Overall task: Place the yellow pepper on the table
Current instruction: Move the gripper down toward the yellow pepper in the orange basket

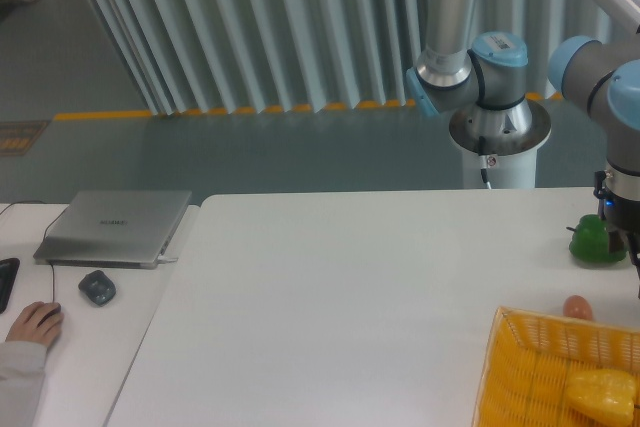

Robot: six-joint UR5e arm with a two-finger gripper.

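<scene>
Yellow pepper (601,397) in yellow mesh basket (520,372), desk (330,287) front-right corner. Gripper (622,237) by green pepper (596,241) at right edge; fingers cut off, spread unclear. Laptop (115,227) logo unreadable.

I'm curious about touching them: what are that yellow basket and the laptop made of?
The yellow basket looks like moulded plastic, judging by its open mesh weave and bright uniform colour. The laptop seems brushed metal, probably aluminium: matte silver-grey lid.
</scene>
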